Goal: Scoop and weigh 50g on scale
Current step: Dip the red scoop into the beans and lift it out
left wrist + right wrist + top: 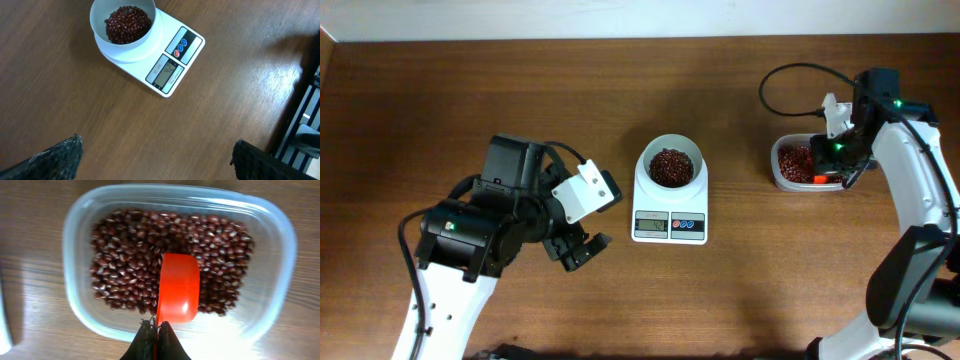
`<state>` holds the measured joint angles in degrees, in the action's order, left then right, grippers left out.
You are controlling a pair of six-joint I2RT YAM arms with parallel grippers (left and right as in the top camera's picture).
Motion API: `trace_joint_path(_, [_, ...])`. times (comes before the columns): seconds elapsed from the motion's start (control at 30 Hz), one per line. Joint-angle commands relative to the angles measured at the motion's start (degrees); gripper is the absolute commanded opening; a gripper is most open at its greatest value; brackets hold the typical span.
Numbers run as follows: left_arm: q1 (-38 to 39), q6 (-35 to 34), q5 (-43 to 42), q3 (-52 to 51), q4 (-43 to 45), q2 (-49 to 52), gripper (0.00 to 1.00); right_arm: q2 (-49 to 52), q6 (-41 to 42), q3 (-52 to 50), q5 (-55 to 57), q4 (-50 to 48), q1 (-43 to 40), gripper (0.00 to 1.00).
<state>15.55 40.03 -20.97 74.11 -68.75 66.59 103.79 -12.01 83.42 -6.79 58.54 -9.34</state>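
Observation:
The white scale [670, 225] stands mid-table with a round white bowl [656, 150] on top, and dark red-brown beans [671, 167] lie in the bowl. The left wrist view shows the scale [172, 60], its bowl [100, 10] and those beans [127, 24] from above. My left gripper [582, 248] hovers open over bare wood to the left of the scale, its jaws wide apart [156, 142]. My right gripper [157, 326] is shut on the handle of an orange-red scoop [178, 287]. The scoop rests on more beans [125, 255] inside a clear tub [75, 240].
The clear tub [782, 180] stands at the right, about a hand's width from the scale. A black cable [780, 75] loops above it. The right arm [920, 200] runs down the right edge, and the left arm's bulk [480, 230] fills the lower left.

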Motion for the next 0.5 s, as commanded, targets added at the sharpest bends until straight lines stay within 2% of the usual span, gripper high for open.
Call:
trace_joint_path(0.0, [-0.33,-0.28,-0.02,0.94,0.11,-0.31,0.99,0.63,0.52,0.39,-7.89,0.20,-0.07,0.04])
trace_joint_path(0.2, [-0.33,-0.28,-0.02,0.94,0.11,-0.28,0.99,0.63,5.33,0.39,-9.77,0.13,-0.33,0.04])
trace_joint_path(0.47, [-0.33,-0.28,-0.02,0.94,0.11,-0.28,0.99,1.79,5.46,0.39,-19.41,-0.02,-5.25,0.04])
